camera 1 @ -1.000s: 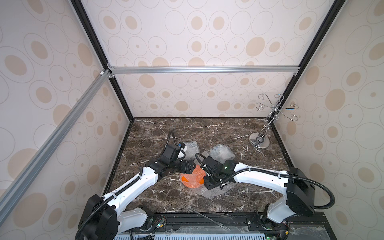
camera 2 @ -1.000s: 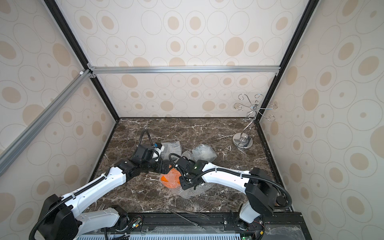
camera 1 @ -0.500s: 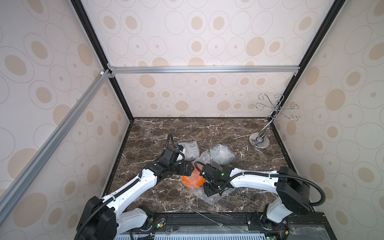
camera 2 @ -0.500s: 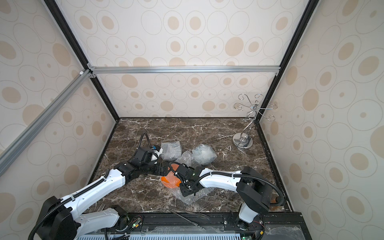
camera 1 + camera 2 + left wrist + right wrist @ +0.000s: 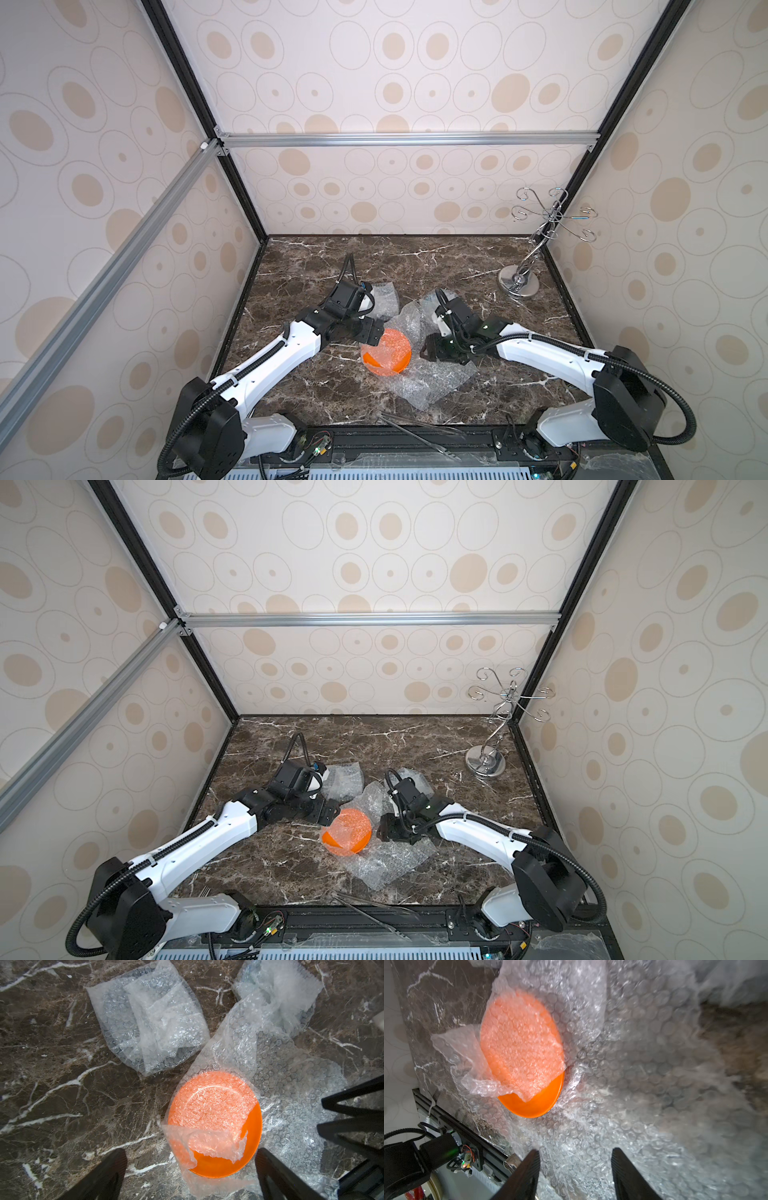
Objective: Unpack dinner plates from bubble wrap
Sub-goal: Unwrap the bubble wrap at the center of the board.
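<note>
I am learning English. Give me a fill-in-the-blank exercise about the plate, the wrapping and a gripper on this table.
1. The plate partly uncovered from the bubble wrap is ____ in colour.
2. Farther from the robot lie ____ wrapped bundles.
3. The left gripper is ____ and holds nothing.
4. The wire stand is at the robot's far ____ corner.
Missing words: orange; two; open; right.

A dark marble-veined bench (image 5: 415, 257) carries a chrome wire stand (image 5: 519, 286) upright in its far right corner (curled hooks above, a round shiny base below). Pale walls (image 5: 374, 62) dotted with beige ovals enclose it, crossed by an aluminium rail (image 5: 407, 139). Thin metal rods (image 5: 409, 431) lie along the near edge.
</note>
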Available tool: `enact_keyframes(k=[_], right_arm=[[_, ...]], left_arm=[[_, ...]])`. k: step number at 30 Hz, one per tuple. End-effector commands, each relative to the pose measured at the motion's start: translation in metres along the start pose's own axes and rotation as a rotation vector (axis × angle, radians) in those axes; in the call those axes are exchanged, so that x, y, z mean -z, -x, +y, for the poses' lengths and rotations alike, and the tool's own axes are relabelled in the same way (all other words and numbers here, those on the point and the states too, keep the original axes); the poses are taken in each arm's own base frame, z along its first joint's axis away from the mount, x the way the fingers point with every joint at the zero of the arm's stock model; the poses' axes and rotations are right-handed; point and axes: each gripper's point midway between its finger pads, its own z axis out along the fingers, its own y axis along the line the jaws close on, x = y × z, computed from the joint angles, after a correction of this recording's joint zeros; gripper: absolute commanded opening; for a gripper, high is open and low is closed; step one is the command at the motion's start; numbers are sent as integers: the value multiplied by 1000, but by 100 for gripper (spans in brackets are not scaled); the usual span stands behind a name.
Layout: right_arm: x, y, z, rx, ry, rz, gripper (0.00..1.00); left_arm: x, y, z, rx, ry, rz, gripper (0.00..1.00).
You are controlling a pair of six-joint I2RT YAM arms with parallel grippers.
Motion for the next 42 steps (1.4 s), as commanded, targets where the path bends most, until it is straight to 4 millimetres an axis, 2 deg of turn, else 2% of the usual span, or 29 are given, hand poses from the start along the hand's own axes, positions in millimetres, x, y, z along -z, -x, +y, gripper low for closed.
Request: enact_keyframes(k=[1,5,16,24,31,38,42], right_arm=[[-1,0,4,-27,30,36,60],[-16,8,10,-29,38,62,60],[-44,34,22,-74,55,46,54],[-64,41,17,-142,35,43,55],[-72,49,24,-157,57,22,54],[-81,48,27,-185,66,34,53],[-80,46,26,-193,49,17,54]], left_arm=[[4,7,-5,-21,-17,-20,97],[0,8,-13,3,-70,-43,97],[-3,0,-12,17,-77,-47,97],[-6,-8,-12,17,-82,-45,97],[-6,-10,-11,6,-79,-42,97],[-4,-10,-12,9,-87,-49,97],[-3,-9,-13,5,-91,-51,97]])
